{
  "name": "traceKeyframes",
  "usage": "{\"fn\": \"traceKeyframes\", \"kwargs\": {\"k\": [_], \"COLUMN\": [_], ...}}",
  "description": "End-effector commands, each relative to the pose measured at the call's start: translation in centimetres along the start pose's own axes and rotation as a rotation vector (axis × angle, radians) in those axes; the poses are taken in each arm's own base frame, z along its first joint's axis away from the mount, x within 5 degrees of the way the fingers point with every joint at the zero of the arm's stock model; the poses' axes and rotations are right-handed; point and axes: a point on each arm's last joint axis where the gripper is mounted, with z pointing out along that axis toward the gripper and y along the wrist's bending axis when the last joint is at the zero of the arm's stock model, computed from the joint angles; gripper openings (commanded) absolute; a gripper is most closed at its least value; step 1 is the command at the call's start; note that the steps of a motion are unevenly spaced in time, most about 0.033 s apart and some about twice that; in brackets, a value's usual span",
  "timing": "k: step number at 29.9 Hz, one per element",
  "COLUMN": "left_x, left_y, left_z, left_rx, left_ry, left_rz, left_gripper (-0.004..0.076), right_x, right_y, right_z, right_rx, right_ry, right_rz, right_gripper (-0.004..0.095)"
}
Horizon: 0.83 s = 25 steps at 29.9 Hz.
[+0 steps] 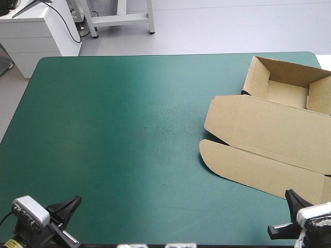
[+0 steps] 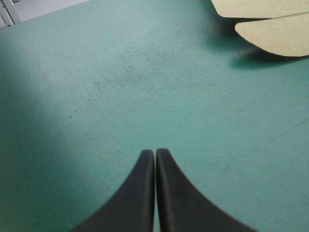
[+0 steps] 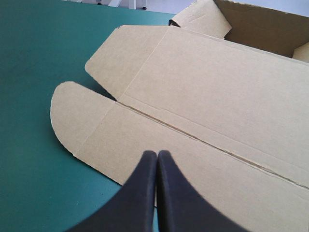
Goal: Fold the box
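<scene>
The brown box (image 1: 274, 129) lies at the table's right side as an open tray (image 1: 289, 85) near the far right corner, with its lid (image 3: 212, 96) spread flat toward the front. My right gripper (image 3: 157, 153) is shut with nothing in it, its tip just over the lid's front flap (image 3: 96, 130). Low at the front right of the high view it shows again as my right gripper (image 1: 290, 195). My left gripper (image 2: 154, 152) is shut over bare teal-green cover, far from the box, whose rounded flap (image 2: 275, 36) shows ahead of it. The left gripper (image 1: 75, 199) sits at the front left.
The teal-green cover (image 1: 129, 134) stretches bare from the box to the table's left edge. A white cabinet (image 1: 36, 31) and a metal frame (image 1: 121, 18) stand beyond the far edge.
</scene>
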Motion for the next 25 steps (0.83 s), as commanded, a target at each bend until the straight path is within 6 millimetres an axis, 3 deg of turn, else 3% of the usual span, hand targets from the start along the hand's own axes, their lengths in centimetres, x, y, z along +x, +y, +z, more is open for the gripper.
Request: {"fn": "traceKeyframes", "kwargs": {"k": [1,25], "left_x": [-1.32,-1.23], "left_y": [0.06,0.02], "left_z": [-0.53,-0.55], "left_rx": [0.0,0.004], "left_ry": [-0.12,-0.113], "left_rz": [-0.02,-0.028], "left_gripper": [-0.0008,-0.0008], "right_x": [-1.02,-1.02], "right_y": [-0.14,-0.18], "right_z": [-0.03,-0.03], "right_rx": [-0.014,-0.018], "right_ry": [-0.093,-0.094], "right_rz": [-0.065,-0.093], "right_gripper": [-0.002,-0.0021]}}
